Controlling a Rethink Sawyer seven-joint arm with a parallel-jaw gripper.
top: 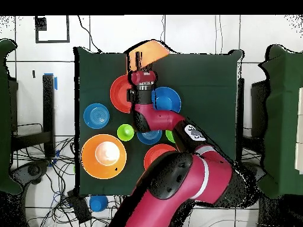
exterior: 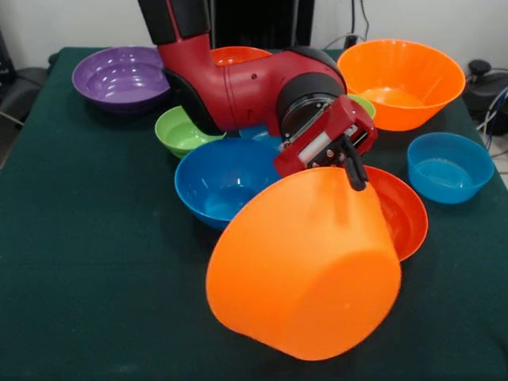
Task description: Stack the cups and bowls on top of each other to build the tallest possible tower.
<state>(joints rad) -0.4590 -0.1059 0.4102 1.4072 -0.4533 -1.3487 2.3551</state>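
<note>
1. gripper (exterior: 355,171) clamped on the rim of a big orange bowl (exterior: 305,270), lifted and tilted, bottom facing the camera.
2. bowl hangs above the red-orange bowl (exterior: 401,208) and blue bowl (exterior: 222,178).
3. second orange bowl (exterior: 405,83), purple bowl (exterior: 119,75), small blue bowl (exterior: 448,167) sit apart on the green table (exterior: 95,262).

Arm (exterior: 238,83) hides part of green bowl (exterior: 181,131), red-orange bowl (exterior: 238,55); purple bowl not visible overhead.

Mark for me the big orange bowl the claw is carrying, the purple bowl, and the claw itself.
Held orange bowl (exterior: 305,270): front view, on its outer wall.
Purple bowl (exterior: 123,78): front view, on its inner wall.
Claw (exterior: 353,171): front view, between the black tips at the held bowl's rim.
</note>
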